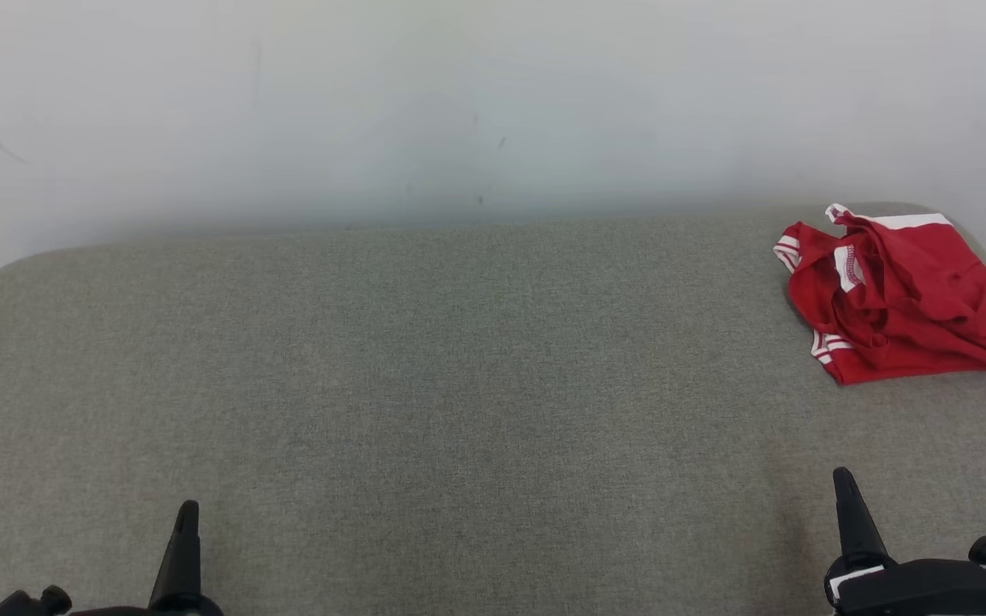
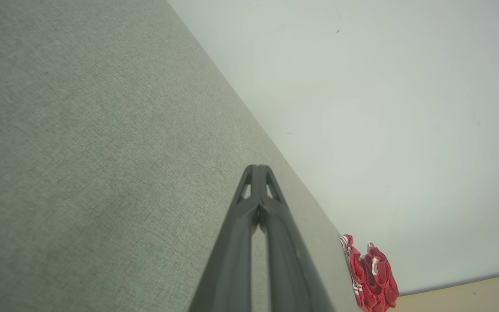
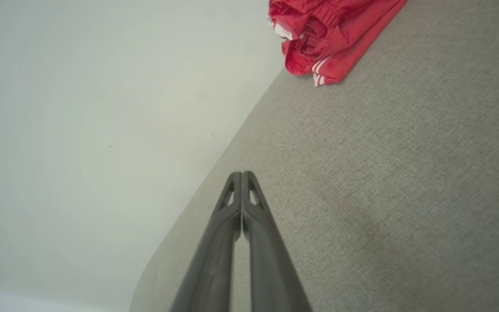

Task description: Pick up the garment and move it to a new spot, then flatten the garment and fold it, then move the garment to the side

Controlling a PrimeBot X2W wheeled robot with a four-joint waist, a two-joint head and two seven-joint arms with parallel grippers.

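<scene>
The garment (image 1: pixel 904 295) is red with white stripes and lies crumpled at the far right corner of the grey fabric surface (image 1: pixel 459 385). It also appears small in the left wrist view (image 2: pixel 373 275) and at the top of the right wrist view (image 3: pixel 327 34). My left gripper (image 1: pixel 187 513) sits at the lower left, shut and empty, its tips pressed together (image 2: pixel 257 168). At the lower right my right gripper (image 1: pixel 844 479) is shut too, tips together (image 3: pixel 241 174), well short of the garment and holding nothing.
A plain white wall (image 1: pixel 459 103) rises right behind the surface's far edge. The surface's rounded corners fall away at far left and far right. A strip of tan floor (image 2: pixel 470 294) shows past the right end.
</scene>
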